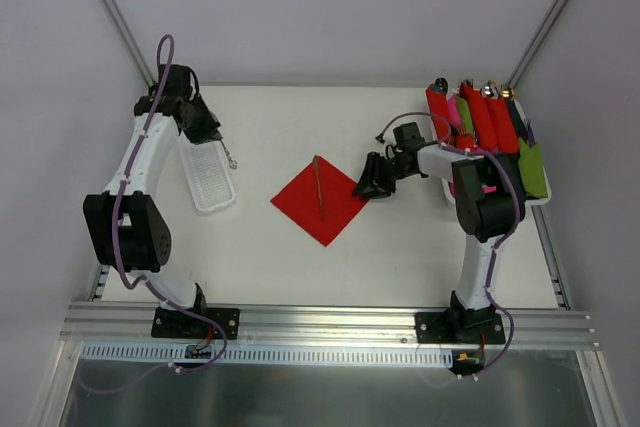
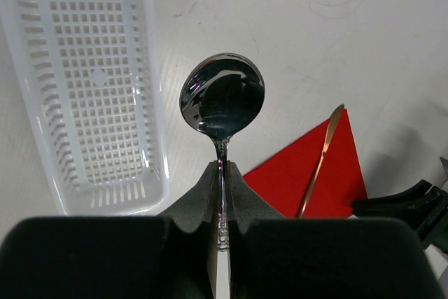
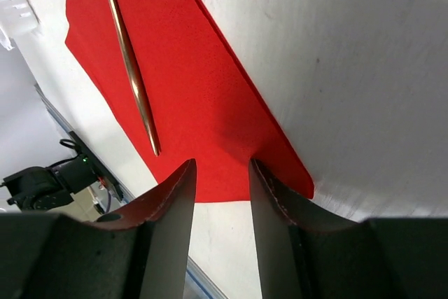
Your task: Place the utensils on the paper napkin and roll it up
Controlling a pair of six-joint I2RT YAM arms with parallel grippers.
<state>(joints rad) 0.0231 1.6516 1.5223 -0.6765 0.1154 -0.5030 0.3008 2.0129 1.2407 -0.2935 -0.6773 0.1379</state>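
The red paper napkin (image 1: 325, 205) lies as a diamond at mid-table, with one slim metal utensil (image 1: 319, 187) resting lengthwise on it. My left gripper (image 2: 222, 169) is shut on the handle of a shiny spoon (image 2: 222, 96), held above the table beside the white basket (image 2: 91, 89); the top view places this gripper (image 1: 222, 140) at the back left. My right gripper (image 3: 222, 173) hovers low over the napkin's (image 3: 203, 89) right corner, jaws apart, with nothing between them. The utensil (image 3: 129, 61) lies left of its fingers. The top view has the right gripper (image 1: 364, 187) at the napkin's edge.
An empty white slotted basket (image 1: 210, 179) lies left of the napkin. A tray (image 1: 540, 197) at the far right holds several red, pink and green rolled bundles (image 1: 482, 117) with metal tips. The right arm's elbow (image 1: 485, 197) stands in front of that tray.
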